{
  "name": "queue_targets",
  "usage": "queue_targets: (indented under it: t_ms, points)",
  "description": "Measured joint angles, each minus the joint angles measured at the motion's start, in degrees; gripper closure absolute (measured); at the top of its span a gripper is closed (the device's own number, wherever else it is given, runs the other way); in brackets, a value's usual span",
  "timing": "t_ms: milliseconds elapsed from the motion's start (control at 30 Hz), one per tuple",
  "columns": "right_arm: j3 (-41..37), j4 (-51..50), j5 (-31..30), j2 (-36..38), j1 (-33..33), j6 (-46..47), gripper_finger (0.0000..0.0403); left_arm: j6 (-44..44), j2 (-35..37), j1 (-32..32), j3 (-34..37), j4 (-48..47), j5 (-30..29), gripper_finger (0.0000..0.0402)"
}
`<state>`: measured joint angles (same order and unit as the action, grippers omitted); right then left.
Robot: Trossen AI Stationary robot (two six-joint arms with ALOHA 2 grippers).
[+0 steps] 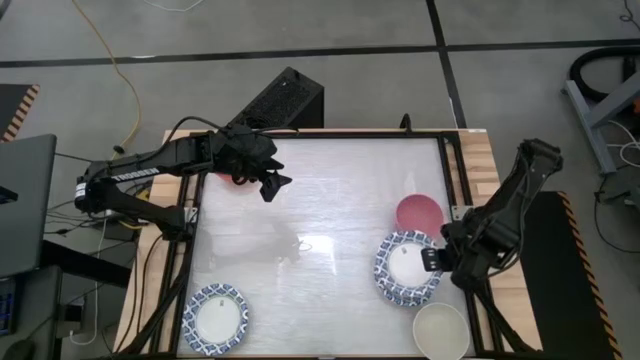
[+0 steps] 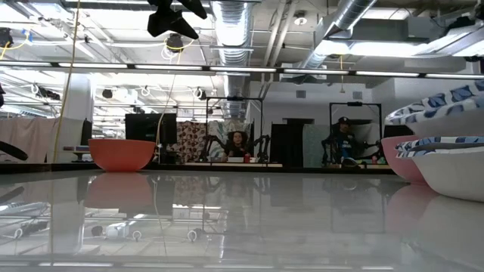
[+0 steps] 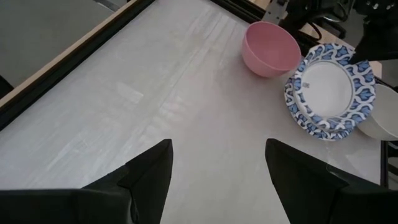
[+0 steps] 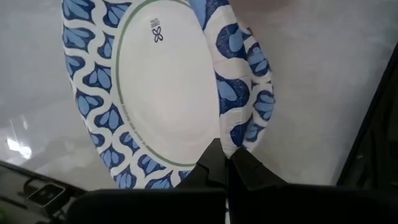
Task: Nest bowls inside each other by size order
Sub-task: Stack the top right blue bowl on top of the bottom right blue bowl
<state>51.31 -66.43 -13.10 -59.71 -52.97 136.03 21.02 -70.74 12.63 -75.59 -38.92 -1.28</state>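
Observation:
My right gripper [image 1: 432, 260] is shut on a blue-patterned bowl [image 1: 405, 262] at the right of the table. That bowl hangs tilted [image 2: 439, 106] over a second patterned bowl [image 2: 442, 143]. A pink bowl [image 1: 418, 212] stands just beyond them, and a cream bowl [image 1: 440, 330] sits nearer the front edge. Another patterned bowl [image 1: 215, 318] rests at the front left. Beneath my left arm a red bowl [image 1: 228, 178] stands at the far left. My left gripper [image 1: 272, 185] hovers open above the table, holding nothing. My right gripper pinches the patterned bowl's rim [image 4: 233, 146] between its two fingers, on the side toward the table's right edge. The fingers come steeply from above. The bowl is tilted, its held side raised over the patterned bowl beneath; whether its far edge touches that one I cannot tell.
A raised dark frame [image 1: 455, 170] runs round the white table top. A black box [image 1: 285, 100] stands past the far edge. The middle of the table [image 1: 320, 240] is bare. People sit in the room [image 2: 238, 143] behind the table.

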Motion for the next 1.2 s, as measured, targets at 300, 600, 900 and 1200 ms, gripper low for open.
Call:
queue_targets:
  t_ms: [300, 600, 900, 1200]
  points:
    - [0.0, 3.15, 0.88, -1.48, -0.41, 0.02, 0.0393, 0.0, 0.0, 0.0, 0.0, 0.01, -0.07, 0.0156]
    - [-0.02, 5.0, 1.31, -3.57, -0.9, 0.0, 0.0392, -0.01, 0.0, 0.0, 0.0, 0.0, -0.12, 0.0156]
    - [-0.02, 5.54, 1.44, -6.03, -0.9, -0.04, 0.039, -0.02, 0.0, 0.0, 0.0, 0.33, -0.24, 0.0156]
    - [-0.02, 4.83, 1.44, -7.17, -0.5, -1.51, 0.0367, -0.02, 0.0, 0.0, 0.0, 0.48, -0.22, 0.0156]
